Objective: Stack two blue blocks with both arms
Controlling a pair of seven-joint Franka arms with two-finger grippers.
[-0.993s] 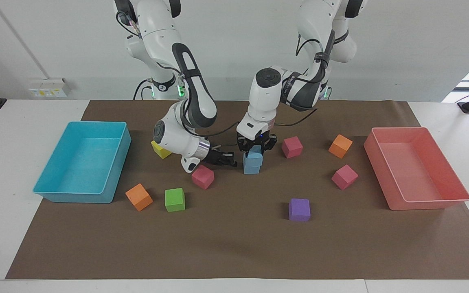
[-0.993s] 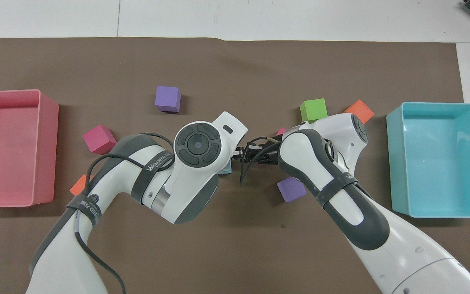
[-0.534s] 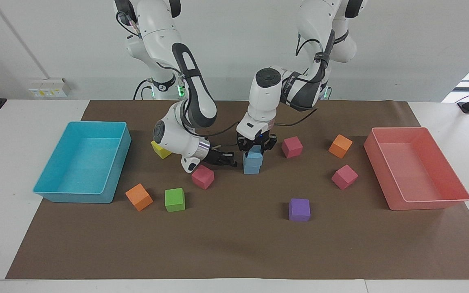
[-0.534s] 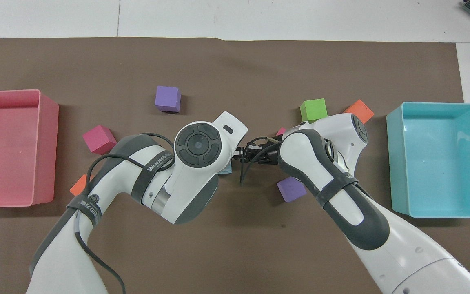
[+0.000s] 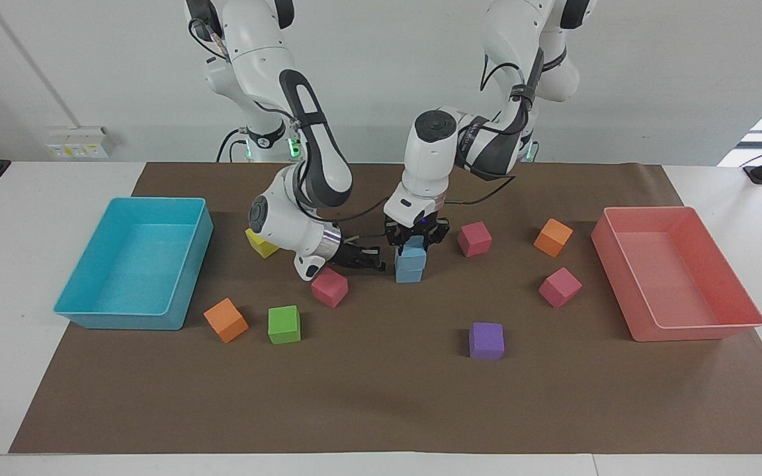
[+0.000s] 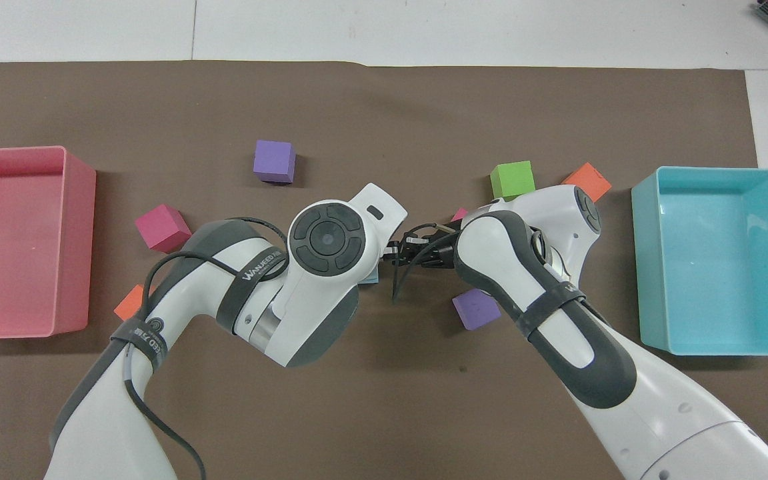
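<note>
**Blue stack (image 5: pixel 410 263) in the middle of the brown mat (image 5: pixel 381 396)**

Top blue block (image 5: pixel 413 246) sitting right on the bottom blue block (image 5: pixel 409 272), edges nearly lined up. Bottom one flat on the mat, about midway between the two trays. From overhead, only a thin bit of blue (image 6: pixel 371 275) peeking out under the left arm (image 6: pixel 317 267).

Left gripper (image 5: pixel 414 243) straight above the stack, pointing down, fingers squeezed onto the sides of the top blue block.

Right gripper (image 5: pixel 376 263) low over the mat, lying sideways, tips aimed at the stack and just beside it, not touching. Tips pressed together, nothing between them. Right arm (image 5: pixel 301 198) bent low over the table.

Around the stack:
- pink block (image 5: pixel 329 287) near the right gripper, on the mat
- yellow block (image 5: pixel 260 244) partly hidden by the right arm
- orange block (image 5: pixel 225 320) and green block (image 5: pixel 284 324) near the turquoise tray (image 5: pixel 123 318)
- second pink block (image 5: pixel 474 238), second orange block (image 5: pixel 553 237) and third pink block (image 5: pixel 559 287) toward the pink tray (image 5: pixel 692 332)
- purple block (image 5: pixel 486 340) farther from the robots than the stack
- another purple block (image 6: pixel 476 310) beside the right arm, seen only from overhead

Both trays with nothing inside.
</note>
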